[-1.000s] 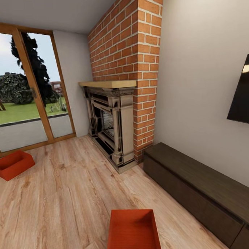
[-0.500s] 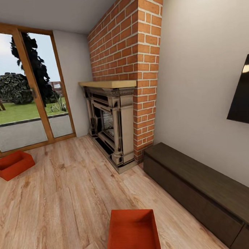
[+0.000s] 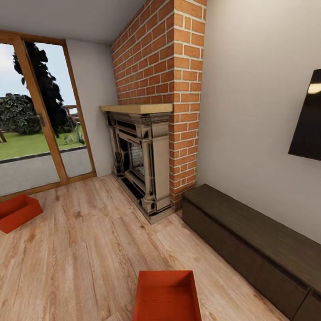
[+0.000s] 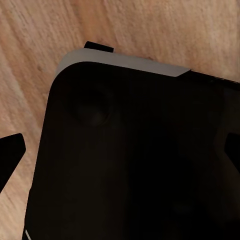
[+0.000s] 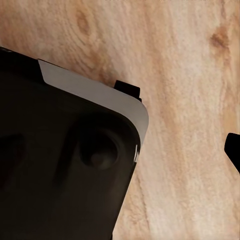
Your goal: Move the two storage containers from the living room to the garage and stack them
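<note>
Two orange-red bins sit on the light wood-plank floor (image 3: 80, 257) of the living room, and both look empty, open tops showing bare insides, no label or writing on either. One bin (image 3: 166, 300) lies close in at the bottom of the head view, just ahead of the robot, cut off by the frame edge. The other bin (image 3: 15, 212) rests well apart, over at the left by the glass patio door (image 3: 32, 119). Brick fireplace (image 3: 151, 156) stands between door and wall, with a long dark low cabinet (image 3: 258, 249) running beside it under a black wall screen (image 3: 313, 121). Both wrist views look down on planks past a dark robot body; how the left and right jaws stand, I cannot tell.
</note>
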You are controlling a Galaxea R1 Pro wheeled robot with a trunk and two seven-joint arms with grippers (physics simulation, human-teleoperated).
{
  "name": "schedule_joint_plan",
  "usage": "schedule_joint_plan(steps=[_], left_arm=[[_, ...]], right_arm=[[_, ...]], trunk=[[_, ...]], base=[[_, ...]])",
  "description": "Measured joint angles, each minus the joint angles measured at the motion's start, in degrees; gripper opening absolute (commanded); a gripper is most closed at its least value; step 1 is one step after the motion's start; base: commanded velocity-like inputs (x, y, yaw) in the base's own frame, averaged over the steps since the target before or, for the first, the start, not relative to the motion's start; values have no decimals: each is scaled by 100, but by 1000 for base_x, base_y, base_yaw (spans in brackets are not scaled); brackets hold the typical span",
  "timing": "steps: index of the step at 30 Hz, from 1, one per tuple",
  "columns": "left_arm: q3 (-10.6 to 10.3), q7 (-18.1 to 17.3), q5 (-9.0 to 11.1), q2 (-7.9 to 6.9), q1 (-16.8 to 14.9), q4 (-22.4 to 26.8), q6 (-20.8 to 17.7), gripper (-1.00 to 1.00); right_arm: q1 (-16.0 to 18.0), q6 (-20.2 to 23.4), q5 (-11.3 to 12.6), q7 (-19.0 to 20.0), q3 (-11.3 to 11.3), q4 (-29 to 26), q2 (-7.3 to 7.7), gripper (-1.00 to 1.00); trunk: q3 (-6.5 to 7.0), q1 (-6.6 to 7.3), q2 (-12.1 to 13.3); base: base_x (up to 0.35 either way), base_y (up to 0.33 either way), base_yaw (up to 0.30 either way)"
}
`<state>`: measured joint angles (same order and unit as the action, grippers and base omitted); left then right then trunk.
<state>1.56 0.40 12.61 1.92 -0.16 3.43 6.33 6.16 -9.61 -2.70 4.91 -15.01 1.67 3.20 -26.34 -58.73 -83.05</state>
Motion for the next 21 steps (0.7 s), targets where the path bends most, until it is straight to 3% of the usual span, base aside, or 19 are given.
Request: schedule_joint_plan(steps=[10, 21], left_arm=[[0, 0, -1, 0, 0, 0, -1, 100], [2, 0, -1, 0, 0, 0, -1, 100]], right_arm=[[0, 2, -18, 3, -11, 0, 8, 100], [0, 2, -25, 7, -13, -1, 3, 100]], trunk=[[0, 0, 0], [0, 0, 0]], base=[[1, -2, 161], [0, 0, 19]])
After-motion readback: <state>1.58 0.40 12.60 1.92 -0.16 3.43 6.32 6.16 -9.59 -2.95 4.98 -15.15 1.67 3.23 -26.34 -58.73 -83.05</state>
